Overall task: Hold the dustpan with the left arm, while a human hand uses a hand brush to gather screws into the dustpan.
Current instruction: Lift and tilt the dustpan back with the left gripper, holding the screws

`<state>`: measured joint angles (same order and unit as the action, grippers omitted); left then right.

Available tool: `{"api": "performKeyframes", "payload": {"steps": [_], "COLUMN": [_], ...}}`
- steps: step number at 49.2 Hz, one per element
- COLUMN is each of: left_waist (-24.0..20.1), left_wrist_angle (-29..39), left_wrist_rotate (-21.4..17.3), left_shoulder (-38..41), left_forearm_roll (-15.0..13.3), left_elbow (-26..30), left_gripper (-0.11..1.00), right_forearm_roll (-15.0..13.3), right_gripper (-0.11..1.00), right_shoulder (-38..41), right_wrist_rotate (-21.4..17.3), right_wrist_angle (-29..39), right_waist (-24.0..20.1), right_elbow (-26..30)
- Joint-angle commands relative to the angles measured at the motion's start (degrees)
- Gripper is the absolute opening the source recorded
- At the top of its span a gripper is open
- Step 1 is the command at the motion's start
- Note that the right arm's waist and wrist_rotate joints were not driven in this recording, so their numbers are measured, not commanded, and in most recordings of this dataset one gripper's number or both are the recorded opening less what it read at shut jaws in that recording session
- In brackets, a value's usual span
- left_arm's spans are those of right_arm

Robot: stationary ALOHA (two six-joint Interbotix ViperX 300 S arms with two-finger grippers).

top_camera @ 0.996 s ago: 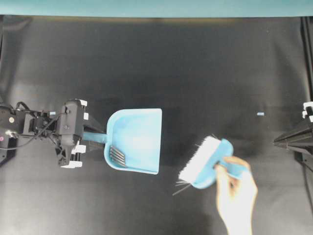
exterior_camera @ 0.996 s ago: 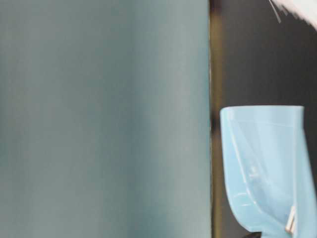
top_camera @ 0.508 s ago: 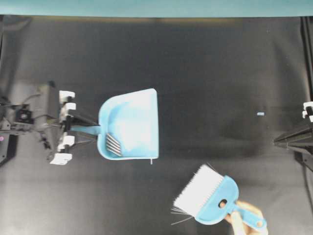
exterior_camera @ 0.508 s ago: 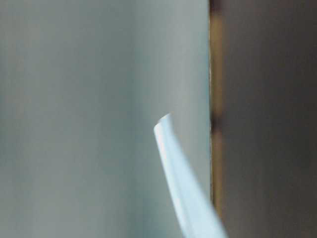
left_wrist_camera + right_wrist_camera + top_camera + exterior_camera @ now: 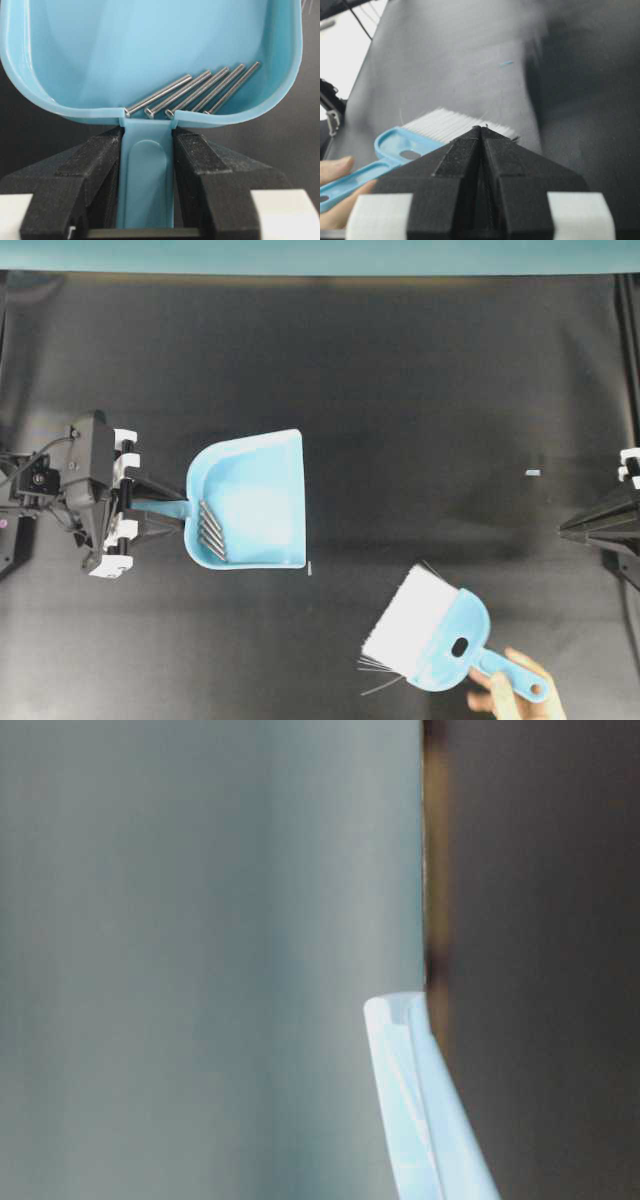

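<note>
At the left of the overhead view, the left arm (image 5: 50,485) is reaching in from the left edge, and its left gripper (image 5: 150,508) is clamping the short handle of the dustpan (image 5: 255,495). In the left wrist view the two black jaws are pressing flat against both sides of that handle, with the left gripper (image 5: 147,175) closed on it just below the pan's rim.

The dustpan (image 5: 150,45) is sitting left of centre over the black table (image 5: 420,380), its wide mouth facing right. The screws (image 5: 192,92) are lying inside it (five can be counted in the wrist view), side by side against the rear wall next to the handle; from overhead the screws (image 5: 210,532) are showing as a tight silver cluster at the pan's left end. A small pale speck (image 5: 310,568) is lying on the table just beyond the pan's near right corner.

Further right and nearer, the hand brush (image 5: 430,632) is resting well apart from the dustpan, bristles pointing up-left. The human hand (image 5: 515,698) is gripping its slim handle at the bottom edge.

At the far right edge, the right gripper (image 5: 481,131) is showing its jaws pressed together with nothing between them. A tiny blue fleck (image 5: 532,473) is lying near it on the table.
</note>
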<state>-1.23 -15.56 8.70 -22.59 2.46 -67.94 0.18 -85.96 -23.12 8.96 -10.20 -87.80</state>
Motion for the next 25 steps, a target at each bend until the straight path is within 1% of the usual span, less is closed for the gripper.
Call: {"api": "performKeyframes", "payload": {"steps": [1,7,25], "left_waist": [0.0,0.2,1.0], "left_wrist_angle": [1.8,3.8,4.0], "left_wrist_rotate": [0.2,0.6,0.5], "left_shoulder": [0.3,1.8,5.2], "left_forearm_roll": [0.2,0.2,0.2], "left_elbow": [0.4,0.2,0.7], "left_gripper": [0.31,0.31,0.31], "right_forearm_roll": [0.1,0.1,0.1], "right_gripper": [0.0,0.0,0.0], "right_shoulder": [0.3,0.3,0.3], "right_wrist_rotate": [0.0,0.0,0.0], "right_wrist_angle": [-0.3,-0.3,-0.3], "right_waist": [0.0,0.0,0.0], "right_elbow": [0.3,0.3,0.3]}}
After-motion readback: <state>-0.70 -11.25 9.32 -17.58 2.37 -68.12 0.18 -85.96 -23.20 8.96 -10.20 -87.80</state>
